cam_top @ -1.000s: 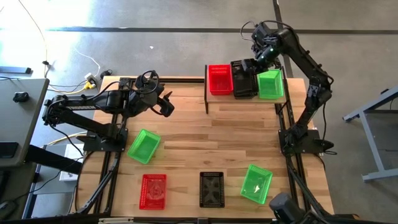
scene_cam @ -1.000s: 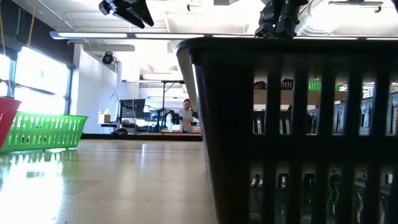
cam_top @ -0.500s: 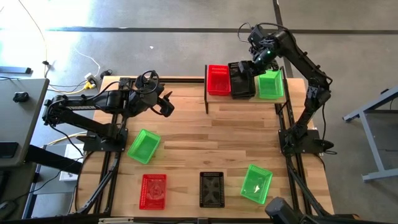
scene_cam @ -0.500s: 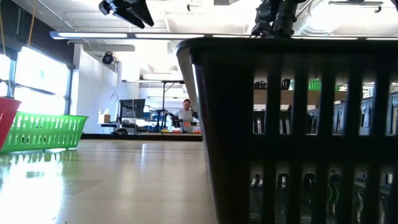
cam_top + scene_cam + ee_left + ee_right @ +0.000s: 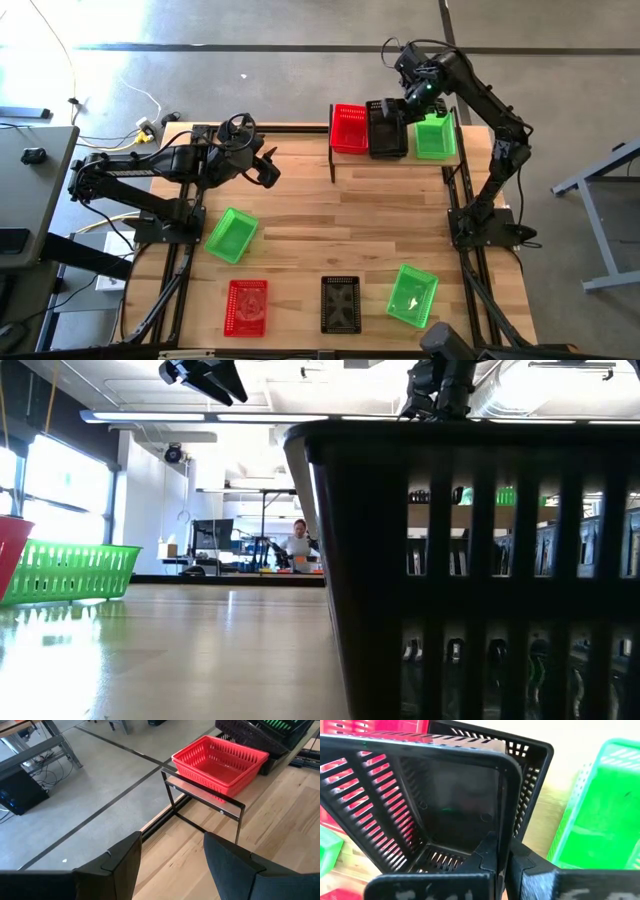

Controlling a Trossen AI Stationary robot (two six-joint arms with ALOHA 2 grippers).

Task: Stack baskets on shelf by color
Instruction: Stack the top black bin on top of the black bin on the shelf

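My right gripper [image 5: 406, 98] is at the far right of the table over the shelf [image 5: 395, 168], shut on a black basket [image 5: 386, 122]. It holds the basket tilted above a second black basket [image 5: 534, 755] on the shelf. That one stands between a red basket [image 5: 350, 128] and a green basket [image 5: 435, 136]. Whether the two black baskets touch, I cannot tell. My left gripper [image 5: 270, 170] waits open above the table's far left part, pointing toward the shelf. My right gripper [image 5: 504, 862] has the black basket by the rim of one wall [image 5: 503, 822], with one finger inside the basket and one outside. It comes from above. The basket hangs tilted from the hold, its open side turned partly toward the wrist camera.
On the tabletop lie a green basket [image 5: 231, 235] at the left, and a red basket [image 5: 247, 306], a black basket [image 5: 340, 303] and a green basket [image 5: 412, 295] along the near edge. The table's middle is bare planks. A person sits far off in the room [image 5: 298, 540].
My right gripper has shifted slightly toward the table's left, carrying the held black basket a little closer to the red basket on the shelf. It has stayed shut.
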